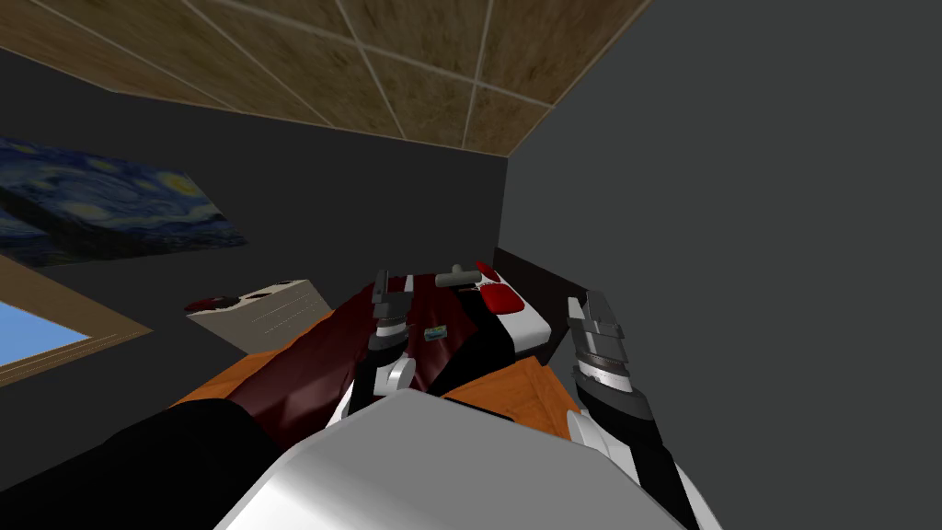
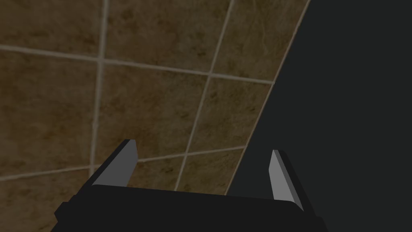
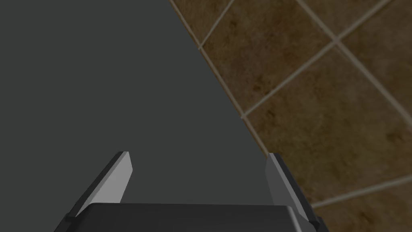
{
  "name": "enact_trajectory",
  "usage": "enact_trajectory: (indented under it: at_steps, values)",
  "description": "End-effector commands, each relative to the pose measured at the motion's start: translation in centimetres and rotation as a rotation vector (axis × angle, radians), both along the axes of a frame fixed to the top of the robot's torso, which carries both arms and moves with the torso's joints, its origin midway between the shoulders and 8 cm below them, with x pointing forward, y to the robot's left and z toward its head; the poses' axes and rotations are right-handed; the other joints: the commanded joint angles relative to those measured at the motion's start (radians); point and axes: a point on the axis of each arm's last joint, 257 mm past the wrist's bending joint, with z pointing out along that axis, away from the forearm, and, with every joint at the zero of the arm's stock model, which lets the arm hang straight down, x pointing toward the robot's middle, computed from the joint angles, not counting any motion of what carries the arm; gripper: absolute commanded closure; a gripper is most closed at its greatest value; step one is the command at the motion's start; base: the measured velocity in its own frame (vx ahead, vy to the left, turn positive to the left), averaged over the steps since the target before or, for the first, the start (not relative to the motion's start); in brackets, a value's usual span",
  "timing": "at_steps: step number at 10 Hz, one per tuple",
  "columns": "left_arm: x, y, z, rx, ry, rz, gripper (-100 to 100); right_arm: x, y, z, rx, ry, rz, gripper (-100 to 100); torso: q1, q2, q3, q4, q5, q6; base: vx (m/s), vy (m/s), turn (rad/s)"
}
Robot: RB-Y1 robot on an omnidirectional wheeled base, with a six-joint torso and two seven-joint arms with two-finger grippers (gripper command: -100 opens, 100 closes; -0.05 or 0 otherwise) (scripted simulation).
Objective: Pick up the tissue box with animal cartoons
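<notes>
Head view shows the tissue box (image 1: 436, 331) on the bed (image 1: 294, 377), nearer my left jaws than my right jaws, both pairs spread, gripping nothing.

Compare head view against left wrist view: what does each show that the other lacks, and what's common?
Head view adds the bed with its dark red cover, the small colourful tissue box lying on it, red pillows, a starry-night painting, a window and the right gripper. Left wrist view adds a close look at the left gripper, fingers open with nothing between them. Both share that gripper and the brown tiled surface meeting a dark grey wall.
</notes>
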Motion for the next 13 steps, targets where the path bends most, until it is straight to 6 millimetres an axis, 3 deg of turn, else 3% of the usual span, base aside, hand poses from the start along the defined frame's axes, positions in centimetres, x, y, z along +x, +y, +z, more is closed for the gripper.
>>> enact_trajectory:
  at_steps: [1,8,13]
  values:
    - [0.9,-0.3,-0.2,0.043,0.028,-0.01,-100,0.0,0.0,0.0,0.0,0.0,0.0,0,0.0,0.0,0.0,0.0,0.0,0.0,-0.021,-0.021,0.05]
    - [6.6,1.4,-2.9,0.158,0.21,0.019,-100,0.0,0.0,0.0,0.0,0.0,0.0,0,-0.003,0.002,0.001,0.001,-0.001,0.0,-0.042,-0.049,0.054]
    - [9.0,2.8,-4.7,0.173,0.307,0.042,-100,0.0,0.0,0.0,0.0,0.0,0.0,0,-0.002,0.0,0.0,0.0,0.0,0.0,-0.014,-0.031,0.032]
